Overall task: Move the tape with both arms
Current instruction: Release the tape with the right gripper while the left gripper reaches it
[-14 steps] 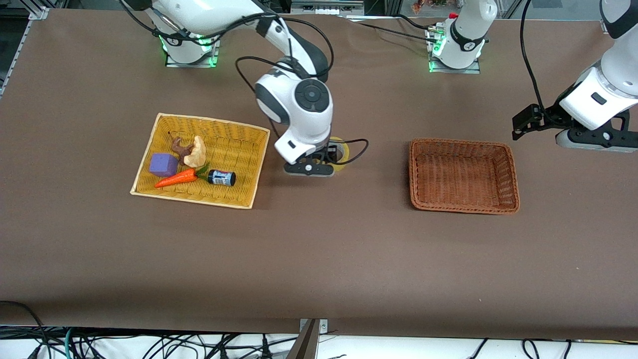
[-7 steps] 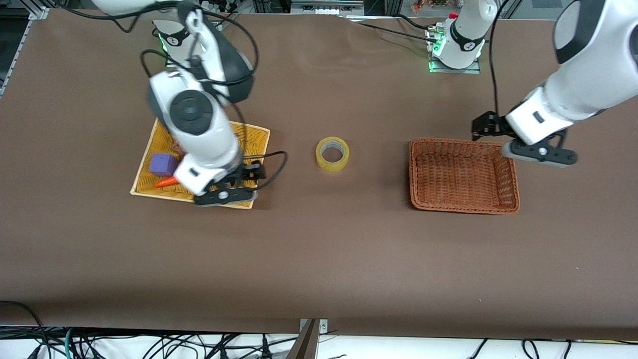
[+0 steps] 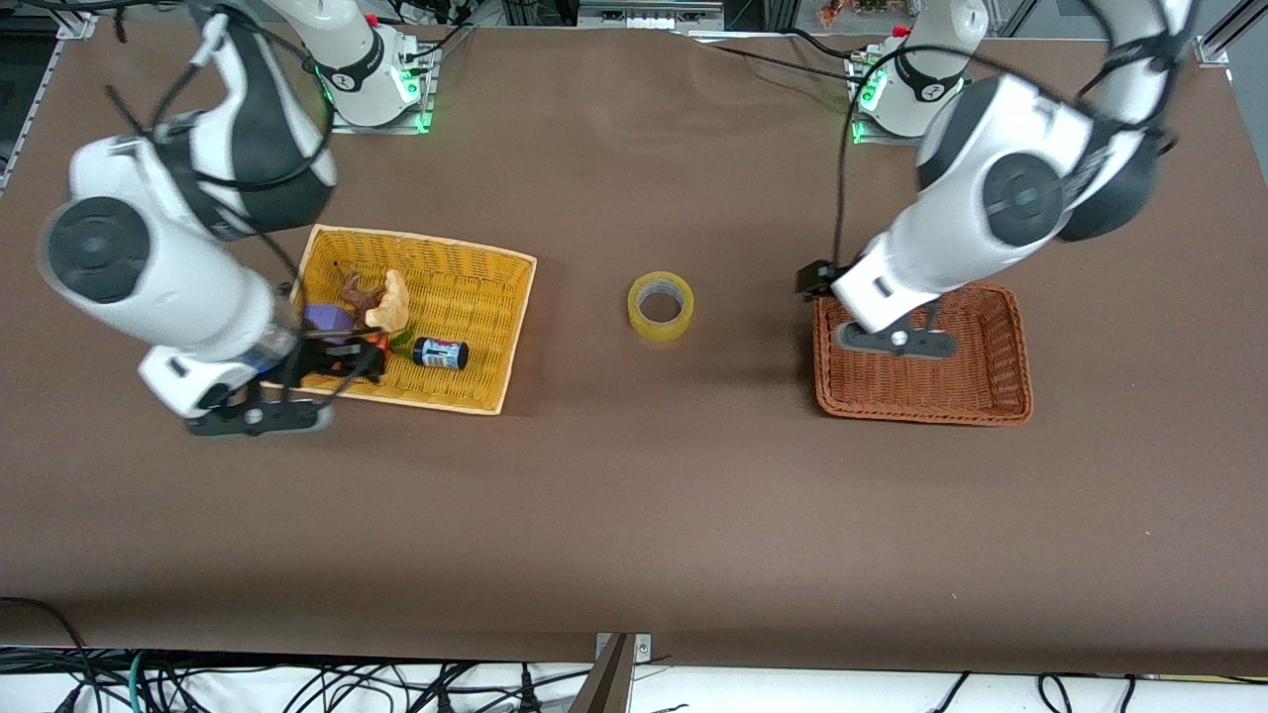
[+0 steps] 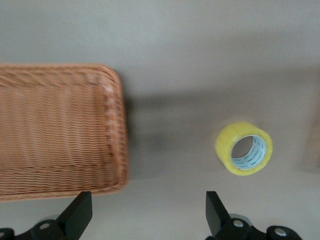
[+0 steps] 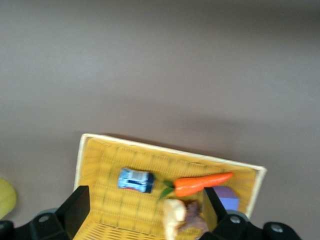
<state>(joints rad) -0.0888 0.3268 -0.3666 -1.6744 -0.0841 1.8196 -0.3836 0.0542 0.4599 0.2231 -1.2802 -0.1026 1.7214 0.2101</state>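
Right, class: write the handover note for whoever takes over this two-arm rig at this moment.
Left gripper: open, empty, over the brown basket at its edge toward the tape.
Right gripper: open, empty, over the yellow basket's corner toward the right arm's end of the table.
Tape: flat on the bare table between the two baskets, touched by neither arm.
Done: tape is out of the yellow basket.
Left: left arm grasps it and places it in the brown basket.

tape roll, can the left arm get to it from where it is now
Probably yes. The tape lies alone on bare table between the two baskets, nothing on or against it. The left gripper hangs over the brown basket beside it, fingers open, with only open table between.
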